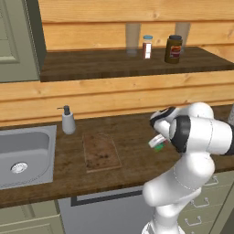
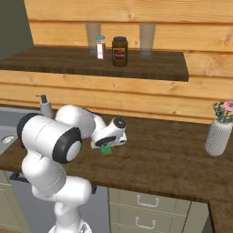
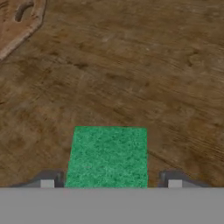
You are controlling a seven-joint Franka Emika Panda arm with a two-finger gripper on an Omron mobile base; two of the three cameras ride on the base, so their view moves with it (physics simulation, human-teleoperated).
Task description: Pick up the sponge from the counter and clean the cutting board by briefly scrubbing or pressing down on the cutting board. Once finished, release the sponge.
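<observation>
Below the hand, the sponge lies flat on the table, between the two fingers, which stand apart on either side, not visibly pressing it. Presumably light, soft and compressible, it is best taken across its short sides. The cutting board lies well apart, near the sink. The arm folds low, wrist bent downward over the sponge.

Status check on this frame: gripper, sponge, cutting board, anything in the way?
Gripper open, fingertips either side of sponge, not gripping. Sponge flat on counter, off cutting board. Nothing lying between sponge and board.
</observation>
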